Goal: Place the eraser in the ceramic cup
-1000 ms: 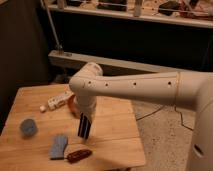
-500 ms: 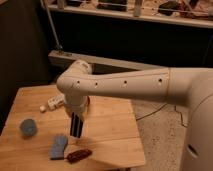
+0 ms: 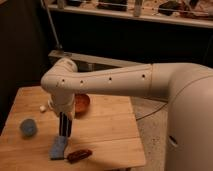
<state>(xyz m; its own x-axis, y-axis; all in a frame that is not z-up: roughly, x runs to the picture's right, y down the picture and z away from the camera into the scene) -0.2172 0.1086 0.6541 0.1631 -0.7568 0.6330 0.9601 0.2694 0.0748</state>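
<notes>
My gripper (image 3: 64, 115) hangs below the white arm's wrist over the left half of the wooden table (image 3: 107, 135). It is shut on the eraser (image 3: 65, 129), a black block with pale stripes that hangs upright, its lower end well above the blue-grey cloth (image 3: 58, 148). The ceramic cup (image 3: 28, 127), small, round and light blue, stands on the table to the left of the gripper, apart from it.
An orange-red bowl (image 3: 82, 103) sits behind the gripper, partly hidden by the arm. A glossy red-brown oblong thing (image 3: 79, 155) lies near the front edge beside the cloth. A bit of a white bar (image 3: 44, 107) shows at the left of the wrist.
The arm has swung left with the eraser, from the table's middle to above the cloth, closer to the cup. The things on the table have not moved.
</notes>
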